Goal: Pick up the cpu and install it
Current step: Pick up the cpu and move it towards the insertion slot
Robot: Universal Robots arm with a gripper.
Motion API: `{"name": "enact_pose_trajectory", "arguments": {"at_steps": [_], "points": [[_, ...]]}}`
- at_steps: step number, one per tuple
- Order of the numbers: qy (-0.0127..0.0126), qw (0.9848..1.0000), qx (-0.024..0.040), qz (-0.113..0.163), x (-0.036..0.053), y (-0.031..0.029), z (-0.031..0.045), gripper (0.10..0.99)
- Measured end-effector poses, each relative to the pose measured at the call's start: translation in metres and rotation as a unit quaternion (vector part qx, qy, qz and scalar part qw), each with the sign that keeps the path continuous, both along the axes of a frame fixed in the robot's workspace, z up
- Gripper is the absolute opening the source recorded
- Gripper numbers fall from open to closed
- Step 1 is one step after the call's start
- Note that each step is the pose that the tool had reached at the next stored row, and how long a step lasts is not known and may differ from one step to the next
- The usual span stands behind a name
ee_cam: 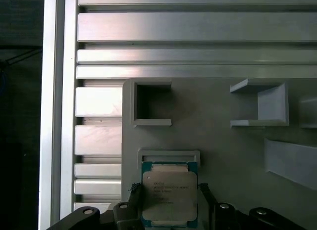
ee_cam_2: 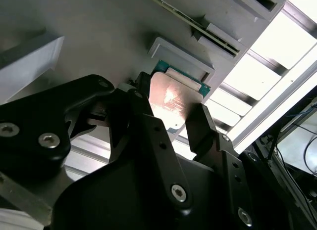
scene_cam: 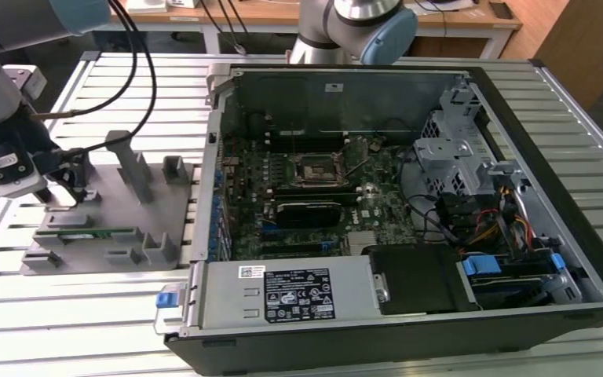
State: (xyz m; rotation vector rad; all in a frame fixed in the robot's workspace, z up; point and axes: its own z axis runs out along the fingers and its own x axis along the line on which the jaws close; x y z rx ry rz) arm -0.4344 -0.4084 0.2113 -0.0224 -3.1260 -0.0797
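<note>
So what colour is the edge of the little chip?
Teal green. The cpu has a silvery top with that green rim around it, clearest in the first wrist view.

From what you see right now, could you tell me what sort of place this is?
Probably a robotics lab bench for computer assembly: a slatted aluminium table, an open computer case showing its motherboard, and a grey fixture holding the cpu.

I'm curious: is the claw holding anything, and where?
Yes, the cpu. The claw straddles the cpu at two opposite side edges, on the grey fixture.
</note>
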Motion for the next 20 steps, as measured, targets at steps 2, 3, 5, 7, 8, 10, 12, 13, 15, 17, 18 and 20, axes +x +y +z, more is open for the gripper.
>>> {"name": "enact_pose_trajectory", "arguments": {"at_steps": [2,3,5,7,8,10,12,13,15,17,18,20], "points": [[0.0000,1.0000,0.0000,0.000,0.0000,0.0000,0.0005,0.533],[0.0001,1.0000,-0.0001,0.000,-0.0002,0.0004,0.0010,0.533],[0.0001,1.0000,0.0000,0.000,-0.0001,0.0007,0.0015,0.533],[0.0000,1.0000,0.0000,0.000,-0.0001,0.0009,0.0019,0.533],[0.0000,1.0000,0.0000,0.000,-0.0001,0.0010,0.0021,0.533],[0.0001,1.0000,-0.0001,0.000,-0.0001,0.0013,0.0030,0.533],[0.0000,1.0000,0.0000,0.000,0.0000,0.0015,0.0037,0.533],[0.0000,1.0000,0.0000,0.000,-0.0001,0.0016,0.0039,0.533],[0.0001,1.0000,-0.0001,0.000,-0.0002,0.0020,0.0045,0.533],[0.0001,1.0000,-0.0001,0.000,-0.0001,0.0024,0.0052,0.533],[0.0000,1.0000,0.0000,0.000,-0.0001,0.0025,0.0056,0.533],[-0.0001,1.0000,0.0001,0.000,0.0000,0.0026,0.0061,0.533]]}}
